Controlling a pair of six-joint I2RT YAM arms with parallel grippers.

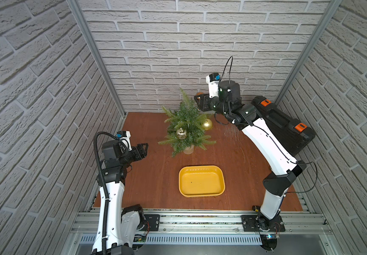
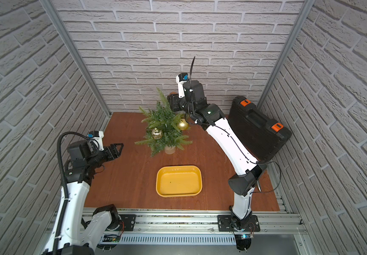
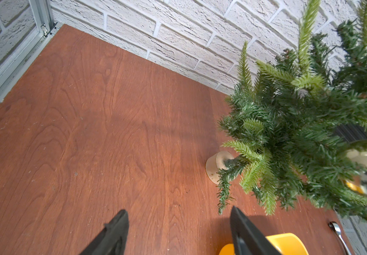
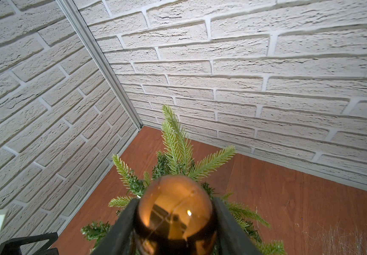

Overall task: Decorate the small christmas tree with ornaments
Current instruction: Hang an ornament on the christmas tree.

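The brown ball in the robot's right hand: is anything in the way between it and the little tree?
Nothing visible is. The right hand holds the brown ball close to the top of the tree, and only the tree's own upper sprigs lie ahead of it.

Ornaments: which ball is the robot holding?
The amber-brown ball, squeezed in the right gripper by the small christmas tree top. The mirror-shiny gold ball and the matte gold ball are at its branches, ungripped.

Green tree (image 1: 186,125) in beige pot (image 1: 188,149), mirror-gold bauble (image 1: 181,133), matte gold bauble (image 1: 207,124), amber-brown bauble (image 4: 174,212); yellow tray (image 1: 200,168), red-brown woodgrain table (image 1: 151,176), white brick-pattern walls (image 1: 200,44), black case (image 1: 282,123) with orange latches (image 1: 266,102).
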